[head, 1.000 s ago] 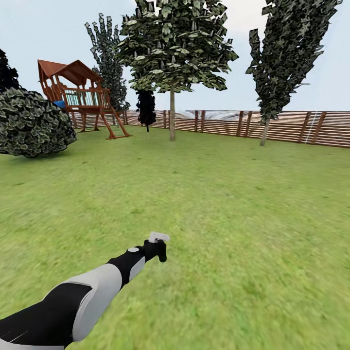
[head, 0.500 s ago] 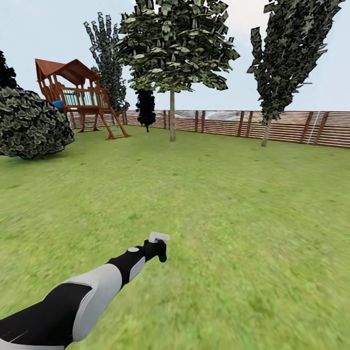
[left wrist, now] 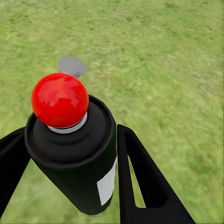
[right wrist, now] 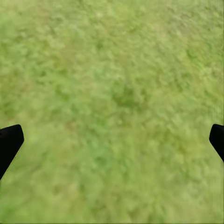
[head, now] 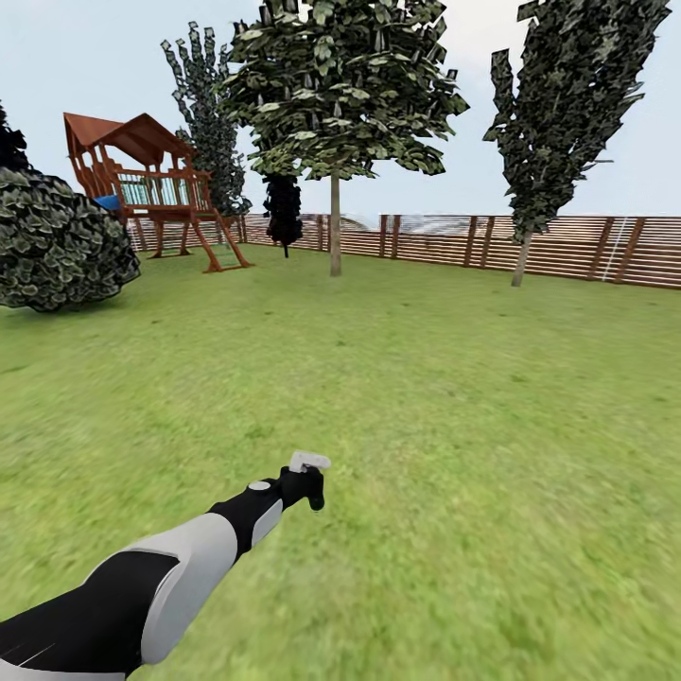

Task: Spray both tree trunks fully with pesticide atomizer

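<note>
Left end effector [head: 305, 478] out over the green lawn [head: 426, 397], small dark pesticide atomizer [left wrist: 74, 154] between its fingers. Broad-crowned tree with straight pale trunk [head: 335, 225] ahead, centre, before the brown slat wooden fence [head: 558, 248] along the lawn's far edge. Narrow tree [head: 521, 255] at far right by fence. Wooden play tower [head: 151, 189] far left; round bush [head: 57, 241] left of it, nearer.

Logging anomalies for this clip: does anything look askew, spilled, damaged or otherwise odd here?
Nothing stands out. The left gripper is shut on the pesticide atomizer, its red top intact, above plain lawn. The fence and the tree stand upright.
</note>
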Available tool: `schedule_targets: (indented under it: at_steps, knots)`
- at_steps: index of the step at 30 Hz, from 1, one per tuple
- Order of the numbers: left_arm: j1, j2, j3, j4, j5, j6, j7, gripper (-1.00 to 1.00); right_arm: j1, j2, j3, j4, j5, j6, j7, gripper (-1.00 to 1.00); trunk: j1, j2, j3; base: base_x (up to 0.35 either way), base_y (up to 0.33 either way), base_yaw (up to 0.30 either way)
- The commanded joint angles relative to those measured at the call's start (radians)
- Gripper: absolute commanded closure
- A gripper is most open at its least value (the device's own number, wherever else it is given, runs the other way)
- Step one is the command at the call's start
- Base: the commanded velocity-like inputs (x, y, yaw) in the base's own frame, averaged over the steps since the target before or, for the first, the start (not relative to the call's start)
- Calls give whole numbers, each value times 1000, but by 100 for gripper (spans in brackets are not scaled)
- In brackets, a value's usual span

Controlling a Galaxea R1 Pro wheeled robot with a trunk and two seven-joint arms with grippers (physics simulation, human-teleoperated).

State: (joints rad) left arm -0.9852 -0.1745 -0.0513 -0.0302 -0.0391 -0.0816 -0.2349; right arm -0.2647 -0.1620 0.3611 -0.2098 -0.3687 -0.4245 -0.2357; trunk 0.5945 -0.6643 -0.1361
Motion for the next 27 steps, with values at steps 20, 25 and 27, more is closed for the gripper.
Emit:
schedule_targets:
  at_steps: [20, 25, 27]
  knots:
    - [-1, 0, -5, 1, -4, -6, 0, 100, -1, -1, 9, 0, -7, -2, -5, -100, 1, -1, -2, 350, 0, 0]
    - [-1, 0, -4, 1, -4, -6, 0, 100, -1, -1, 9, 0, -7, -2, -5, -100, 1, -1, -2, 350, 0, 0]
    - [-1, 0, -4, 0, -4, -6, 0, 100, -1, -1, 9, 0, -6, -2, -5, -100, 1, -1, -2, 350, 0, 0]
